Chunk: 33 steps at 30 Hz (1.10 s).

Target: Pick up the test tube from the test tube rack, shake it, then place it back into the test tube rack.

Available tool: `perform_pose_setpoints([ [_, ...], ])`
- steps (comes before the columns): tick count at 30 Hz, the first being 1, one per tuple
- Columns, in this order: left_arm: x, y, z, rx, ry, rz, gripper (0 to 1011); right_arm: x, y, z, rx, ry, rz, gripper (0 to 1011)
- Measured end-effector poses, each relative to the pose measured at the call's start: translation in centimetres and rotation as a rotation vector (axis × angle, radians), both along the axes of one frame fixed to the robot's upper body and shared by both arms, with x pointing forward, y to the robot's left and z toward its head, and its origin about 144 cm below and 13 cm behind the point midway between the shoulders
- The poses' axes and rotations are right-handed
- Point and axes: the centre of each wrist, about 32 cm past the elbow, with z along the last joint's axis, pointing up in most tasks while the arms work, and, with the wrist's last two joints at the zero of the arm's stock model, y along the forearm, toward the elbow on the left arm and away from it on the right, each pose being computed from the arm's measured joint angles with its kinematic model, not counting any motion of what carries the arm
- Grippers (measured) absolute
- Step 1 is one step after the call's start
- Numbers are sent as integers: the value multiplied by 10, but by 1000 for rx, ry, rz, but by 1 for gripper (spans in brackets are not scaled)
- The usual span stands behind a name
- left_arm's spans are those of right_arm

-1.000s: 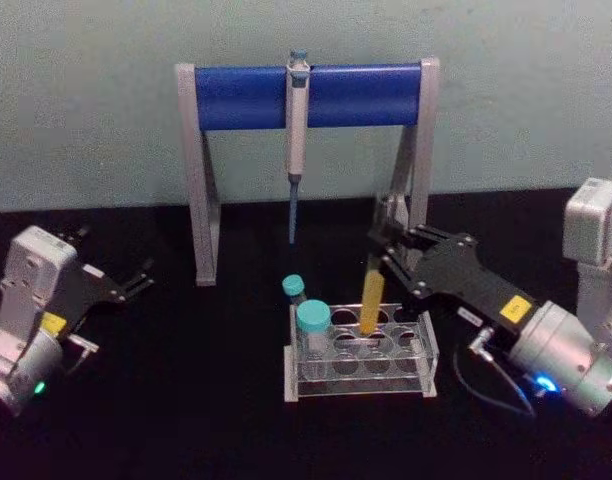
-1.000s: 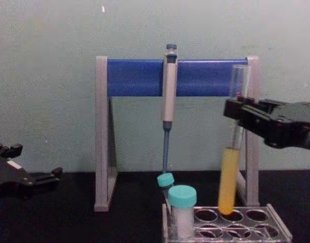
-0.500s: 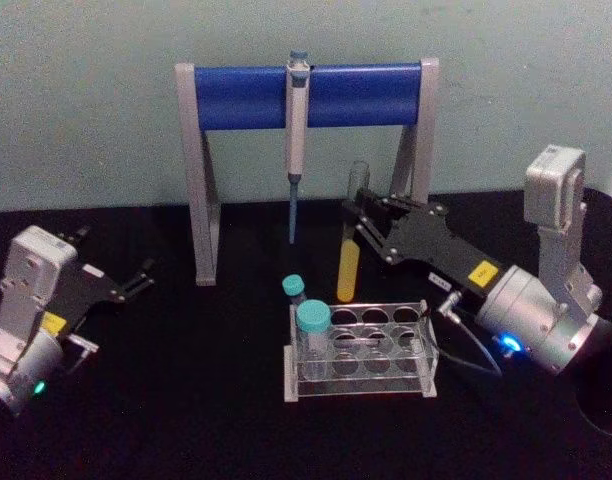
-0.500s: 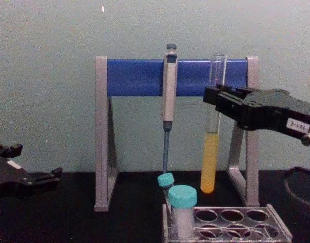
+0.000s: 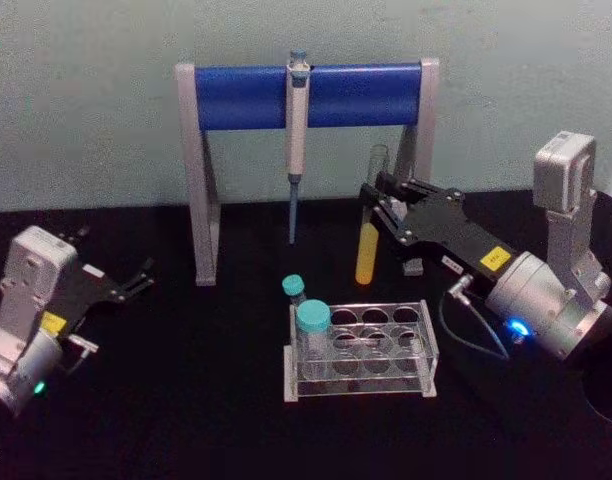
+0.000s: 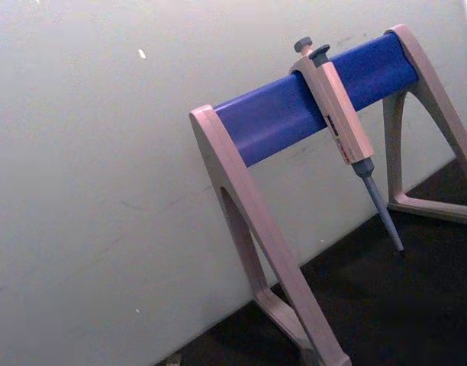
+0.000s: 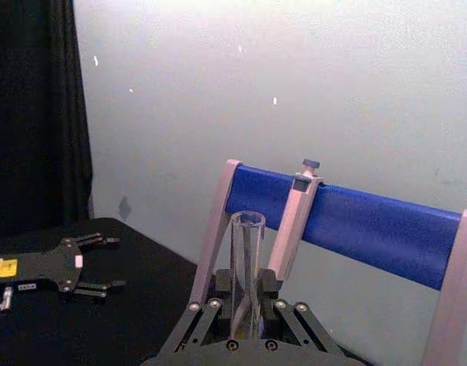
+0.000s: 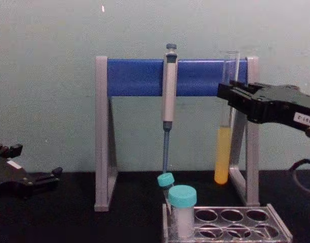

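The test tube (image 5: 366, 250), clear glass with yellow-orange liquid in its lower part, hangs in the air with its long axis close to vertical. The test tube rack (image 5: 426, 350) lies below it and nearer my body. My right claw (image 5: 372, 200) is clamped on the tube's empty upper length. My left claw (image 5: 136, 280), fingers apart, rests well away at far left.
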Motion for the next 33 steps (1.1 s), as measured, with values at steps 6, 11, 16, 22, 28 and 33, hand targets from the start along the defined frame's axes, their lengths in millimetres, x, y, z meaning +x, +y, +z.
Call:
perform_pose_setpoints([
  [6,0,0,0,0,0,0,1001,-1,-1,0,0,2,-5,229],
  [11,0,0,0,0,0,0,1001,-2,0,-1,2,4,-3,229],
  [16,0,0,0,0,0,0,1001,-2,0,-1,2,6,-1,229],
  [22,0,0,0,0,0,0,1001,-2,0,-2,3,8,0,228],
  [28,0,0,0,0,0,0,1002,-2,1,-2,2,10,5,229],
  [33,0,0,0,0,0,0,1001,-5,0,-2,4,11,21,229],
])
